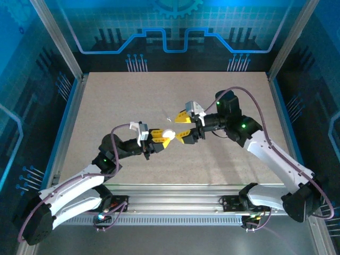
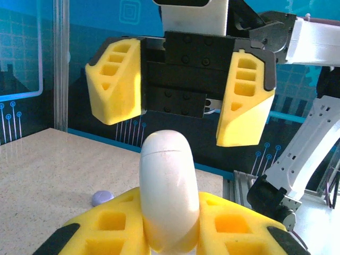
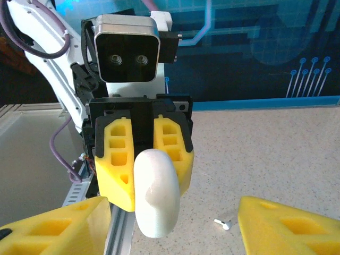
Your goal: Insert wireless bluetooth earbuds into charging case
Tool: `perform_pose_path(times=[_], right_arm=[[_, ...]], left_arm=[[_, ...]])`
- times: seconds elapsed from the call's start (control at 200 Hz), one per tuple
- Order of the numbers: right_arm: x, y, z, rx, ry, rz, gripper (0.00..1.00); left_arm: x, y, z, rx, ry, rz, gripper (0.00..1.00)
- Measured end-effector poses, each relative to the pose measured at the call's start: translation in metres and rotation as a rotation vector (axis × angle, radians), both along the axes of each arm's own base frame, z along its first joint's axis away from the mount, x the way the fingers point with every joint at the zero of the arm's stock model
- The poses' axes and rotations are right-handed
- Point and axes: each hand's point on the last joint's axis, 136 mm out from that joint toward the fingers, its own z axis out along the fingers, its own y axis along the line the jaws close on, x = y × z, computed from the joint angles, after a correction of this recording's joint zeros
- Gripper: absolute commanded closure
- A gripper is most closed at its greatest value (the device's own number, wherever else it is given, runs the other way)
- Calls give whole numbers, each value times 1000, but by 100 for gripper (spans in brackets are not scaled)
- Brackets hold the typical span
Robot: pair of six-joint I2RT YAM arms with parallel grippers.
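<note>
One earbud (image 3: 222, 223) lies loose on the worktop (image 3: 276, 149), near my right claw (image 1: 183, 127), which stands spread. My left claw (image 1: 162, 138) pinches the charging case (image 2: 169, 186) clear of the worktop, directly facing those spread fingers.

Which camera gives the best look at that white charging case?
The left wrist view: the charging case stands close and centred, its lid seam visible. The right wrist view also shows it large, from another side; the top view shows it as a small white blob.
</note>
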Motion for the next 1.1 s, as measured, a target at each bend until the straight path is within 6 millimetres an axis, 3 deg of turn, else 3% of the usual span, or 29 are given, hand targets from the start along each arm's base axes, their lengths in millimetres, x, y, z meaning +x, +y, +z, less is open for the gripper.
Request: perform_pose_path(times=[0.51,1.101], right_arm=[[-2,15,-3,-37,85,144,49],[-12,19,-3,-48,142,235,88]], left_arm=[[-3,0,7,-19,-30,-12,78],[-3,1,9,-23,-39,-8,74]])
